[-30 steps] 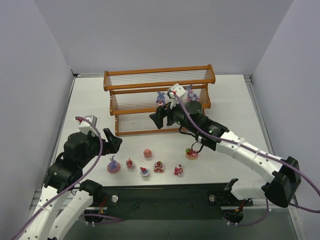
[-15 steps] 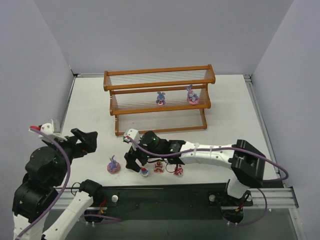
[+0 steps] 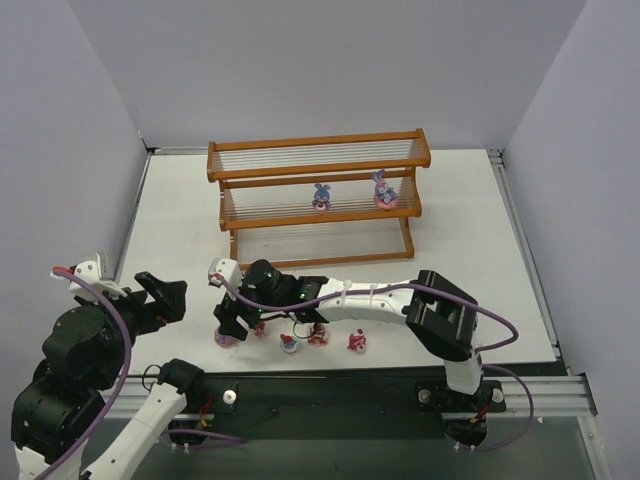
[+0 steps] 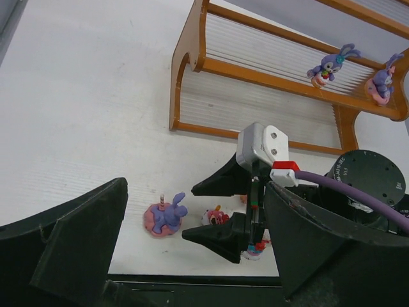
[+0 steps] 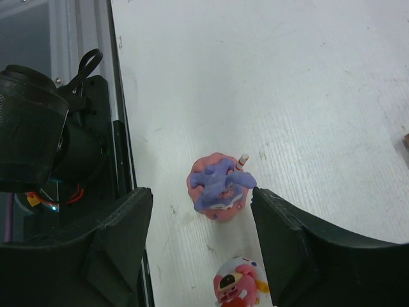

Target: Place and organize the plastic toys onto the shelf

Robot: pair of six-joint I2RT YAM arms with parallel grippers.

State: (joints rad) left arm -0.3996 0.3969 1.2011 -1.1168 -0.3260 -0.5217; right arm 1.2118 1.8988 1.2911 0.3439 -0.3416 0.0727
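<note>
Right wrist: right gripper (image 5: 200, 193) reaches toward purple bunny (image 5: 218, 187), fingers apart, gripping nothing; pink figurine (image 5: 238, 283) near.

The shelf (image 3: 318, 150) stands at the upper centre of the top view, on the table (image 3: 470, 250). On its middle tier, right of centre, one bunny (image 3: 321, 197) sits left of another bunny (image 3: 383, 190). Below the shelf, toward the bottom edge, a third bunny (image 3: 225, 339) sits just beyond the fingers of the right gripper (image 3: 227, 325) — with the other toys (image 3: 357, 342) strung out to its right.
</note>
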